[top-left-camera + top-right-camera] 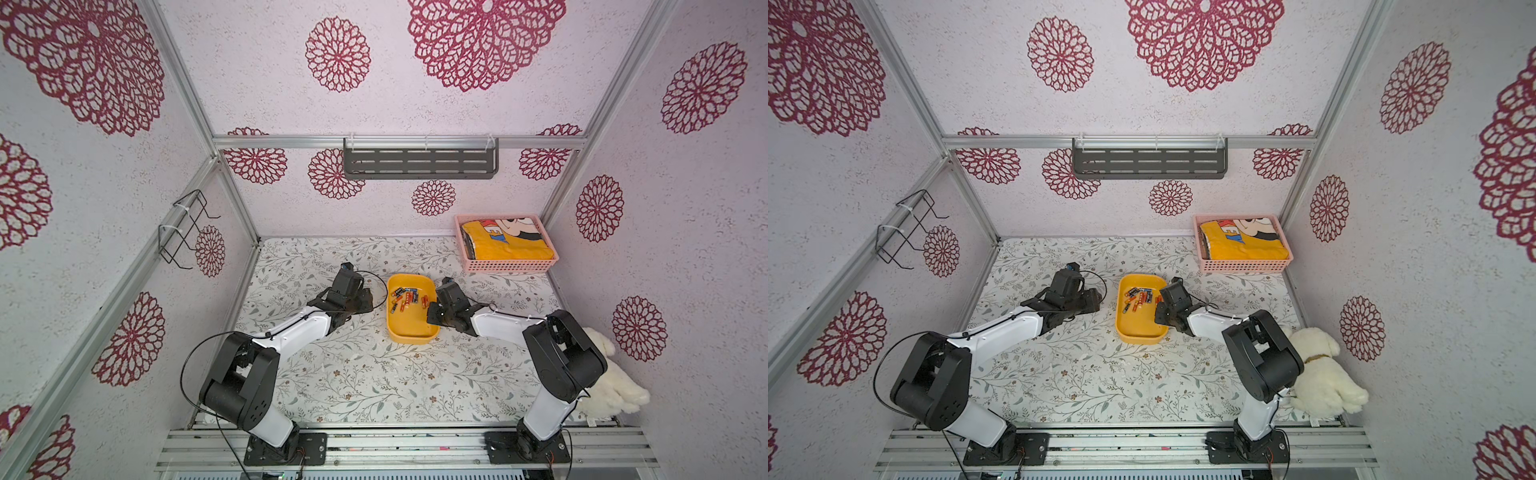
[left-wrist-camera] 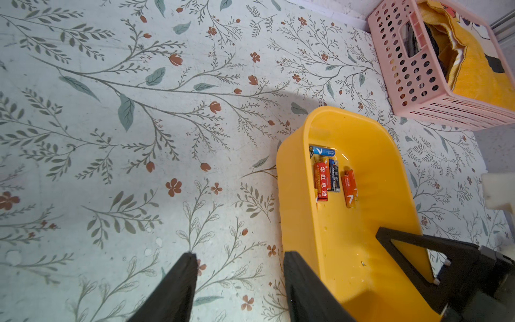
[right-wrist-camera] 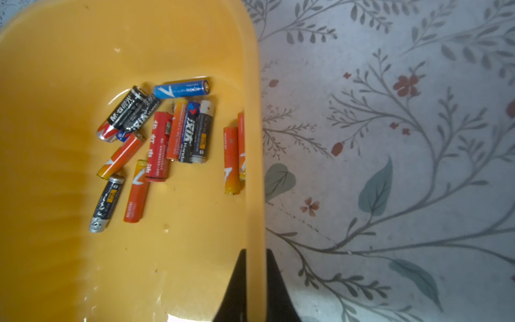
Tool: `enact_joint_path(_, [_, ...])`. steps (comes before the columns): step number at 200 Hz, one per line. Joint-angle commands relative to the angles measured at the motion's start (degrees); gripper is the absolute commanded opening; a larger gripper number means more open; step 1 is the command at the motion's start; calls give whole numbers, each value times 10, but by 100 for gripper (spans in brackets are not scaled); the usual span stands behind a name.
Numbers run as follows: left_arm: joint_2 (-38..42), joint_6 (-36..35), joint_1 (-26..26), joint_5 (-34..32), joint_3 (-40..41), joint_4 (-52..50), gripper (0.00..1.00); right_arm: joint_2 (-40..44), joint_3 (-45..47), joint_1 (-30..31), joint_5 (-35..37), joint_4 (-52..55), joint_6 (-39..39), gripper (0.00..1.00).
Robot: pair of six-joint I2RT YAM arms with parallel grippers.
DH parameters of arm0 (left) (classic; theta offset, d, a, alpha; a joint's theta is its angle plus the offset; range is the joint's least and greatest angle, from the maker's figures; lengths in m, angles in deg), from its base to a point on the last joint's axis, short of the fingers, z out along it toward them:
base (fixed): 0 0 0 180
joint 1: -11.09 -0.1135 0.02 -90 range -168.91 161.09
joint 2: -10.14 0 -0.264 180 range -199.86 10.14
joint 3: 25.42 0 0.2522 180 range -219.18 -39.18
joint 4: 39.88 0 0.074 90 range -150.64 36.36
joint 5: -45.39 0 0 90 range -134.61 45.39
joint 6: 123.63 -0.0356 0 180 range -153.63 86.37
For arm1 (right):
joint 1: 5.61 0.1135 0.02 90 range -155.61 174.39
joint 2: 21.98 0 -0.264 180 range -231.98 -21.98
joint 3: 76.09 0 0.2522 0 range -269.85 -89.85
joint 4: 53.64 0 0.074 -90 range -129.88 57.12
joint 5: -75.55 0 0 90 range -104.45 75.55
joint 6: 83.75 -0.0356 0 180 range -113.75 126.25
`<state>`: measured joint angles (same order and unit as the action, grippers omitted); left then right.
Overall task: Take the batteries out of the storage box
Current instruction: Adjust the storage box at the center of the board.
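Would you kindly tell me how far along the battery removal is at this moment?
Done: nothing yet; the batteries all lie inside the storage box, and none shows on the table. In hand: the right gripper is shut on the box's side wall, one finger inside and one outside; the left gripper hangs open beside the box, empty. Left: every battery must come out.
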<state>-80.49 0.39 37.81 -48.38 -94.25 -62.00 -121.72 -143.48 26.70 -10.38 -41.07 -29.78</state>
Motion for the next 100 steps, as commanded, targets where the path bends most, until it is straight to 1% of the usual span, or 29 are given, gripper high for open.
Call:
enact_joint_path(1, [5, 1, -1, -6, -2, 5, 53, 30, 3, 5, 5, 4, -16, 7])
enact_joint_path(22, [3, 5, 0, -4, -4, 6, 53, 29, 1, 7, 12, 6, -20, 14])
enact_joint_path(41, [1, 5, 0, -5, -3, 5, 54, 28, 0, 9, 21, 6, -14, 15])
enact_joint_path(52, [2, 5, -1, -6, -3, 1, 54, 28, 0, 9, 22, 8, -12, 21])
enact_joint_path(77, [2, 4, -2, -7, -3, -1, 54, 28, -5, 9, 23, 13, -6, 23])
enact_joint_path(84, [1, 4, -1, -8, -5, -1, 53, 29, -7, 9, 24, 16, -5, 26])
enact_joint_path(95, [-1, 3, -1, -9, -11, -7, 53, 33, -11, 9, 24, 20, -3, 36])
enact_joint_path(100, [-1, 3, 0, -9, -13, -11, 53, 35, -13, 9, 23, 23, -1, 38])
